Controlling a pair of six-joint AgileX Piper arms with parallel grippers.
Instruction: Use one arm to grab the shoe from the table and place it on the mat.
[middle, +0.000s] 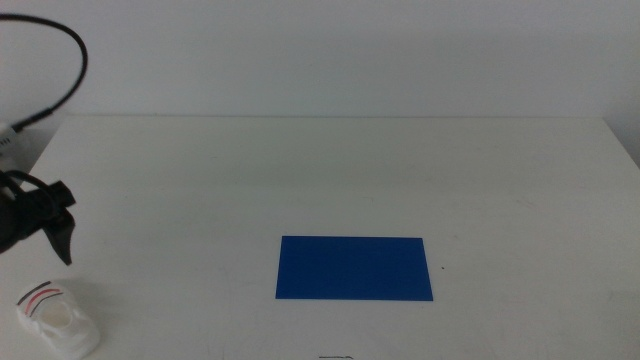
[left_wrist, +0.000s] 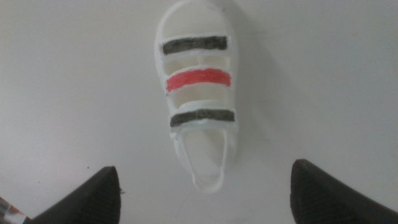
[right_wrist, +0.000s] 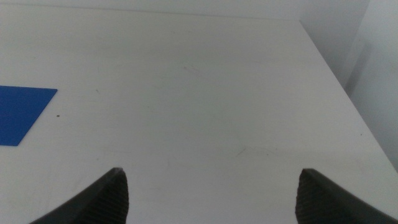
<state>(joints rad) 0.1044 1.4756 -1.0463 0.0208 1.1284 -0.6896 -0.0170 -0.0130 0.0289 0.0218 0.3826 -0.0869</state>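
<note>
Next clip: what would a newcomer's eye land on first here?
Probably the dark blue mat, lying flat and bare near the front middle of the white table. Next, the white strapped shoe at the table's front left corner, apart from the mat, with the left pincer hovering open just above it. The right pincer waits open over bare tabletop to the mat's right.
</note>
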